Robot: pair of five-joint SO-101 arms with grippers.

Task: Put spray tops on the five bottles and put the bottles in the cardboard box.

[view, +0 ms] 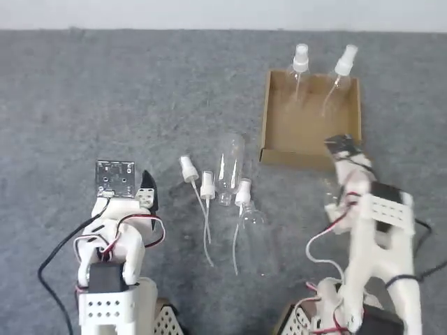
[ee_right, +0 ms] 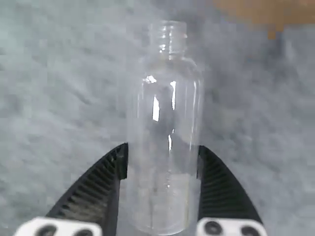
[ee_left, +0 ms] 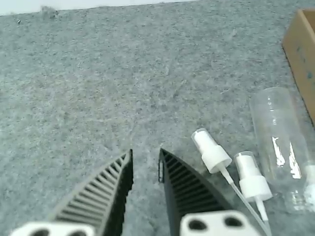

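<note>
The right tool (ee_right: 162,150) is clamped on a clear open-necked bottle (ee_right: 165,98), held near the bench's (view: 105,91) right edge, just in front of the cardboard box (view: 307,132). Two capped bottles (view: 300,70) (view: 340,73) stand in the box, toward the far side. At mid-bench lie a bare bottle (view: 230,167), two loose spray tops (view: 187,167) (view: 207,185), and a third top (view: 244,190) at another bottle's (view: 255,230) neck. The left tool (ee_left: 145,155) hangs slightly apart, holding nothing, near the front left.

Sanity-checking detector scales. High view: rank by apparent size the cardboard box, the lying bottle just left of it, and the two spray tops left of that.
1. cardboard box
2. lying bottle
3. two spray tops: alike, unranked
</note>
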